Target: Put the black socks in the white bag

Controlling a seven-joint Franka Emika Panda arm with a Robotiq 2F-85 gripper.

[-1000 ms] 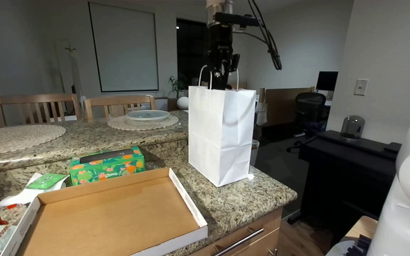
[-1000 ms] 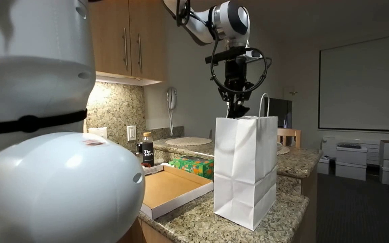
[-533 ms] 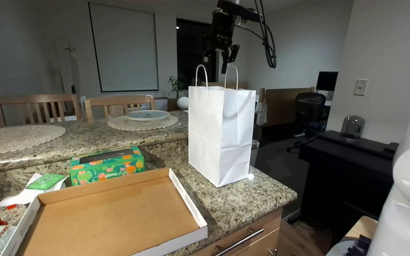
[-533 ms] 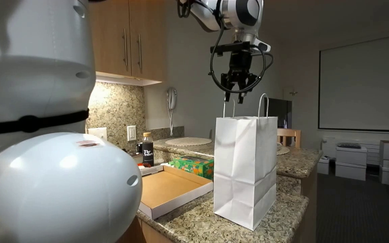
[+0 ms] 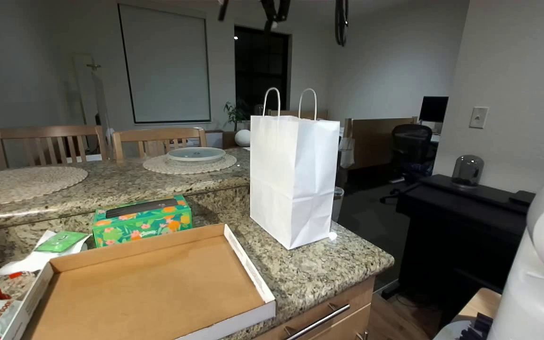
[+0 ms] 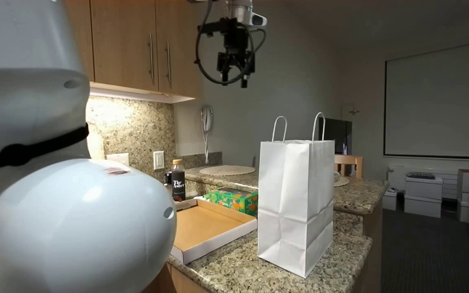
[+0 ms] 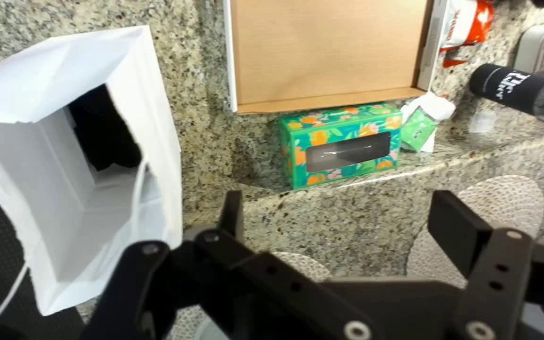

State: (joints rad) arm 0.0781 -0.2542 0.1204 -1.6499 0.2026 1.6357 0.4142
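A robot gripper (image 7: 341,215) hangs with its jaws spread wide across the lower half of the wrist view. At that frame's left, a white bag (image 7: 158,137) gapes open, black socks (image 7: 104,132) lying inside it, too shadowed to count. In both exterior views the bag stands upright, right of center, on a granite countertop (image 5: 319,264) near a shallow cardboard tray (image 5: 158,283) and a floral tissue box (image 5: 130,230); the gripper hangs up top, apart from it.
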